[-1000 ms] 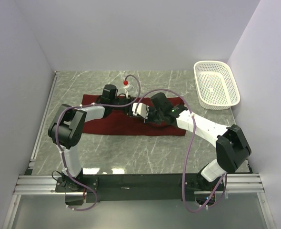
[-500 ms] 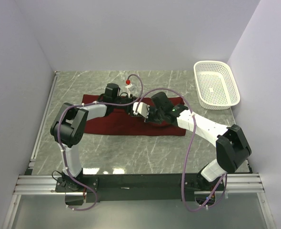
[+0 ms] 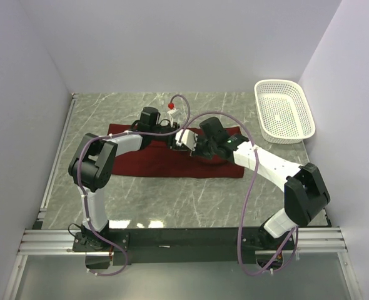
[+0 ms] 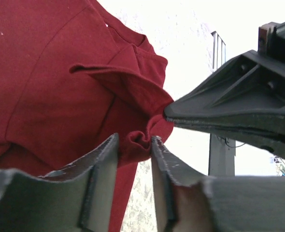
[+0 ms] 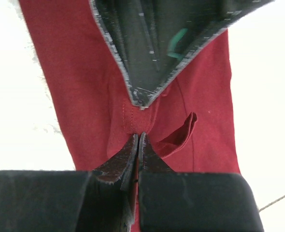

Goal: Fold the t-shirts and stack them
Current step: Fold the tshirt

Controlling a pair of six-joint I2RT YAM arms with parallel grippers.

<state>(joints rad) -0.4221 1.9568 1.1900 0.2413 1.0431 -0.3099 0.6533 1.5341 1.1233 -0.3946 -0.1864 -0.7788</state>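
- As you look out from the arm bases, your grey marbled table carries the maroon cotton t-shirt, which lies as a long flat band across the middle.
- Your left gripper stands narrow, with a crumpled knot of cloth filling its gap.
- Your right gripper, at its 3 o'clock, is pinched tight on the same raised ridge of fabric.
- Far off at 2 o'clock sits the white mesh plastic basket, with rounded corners.
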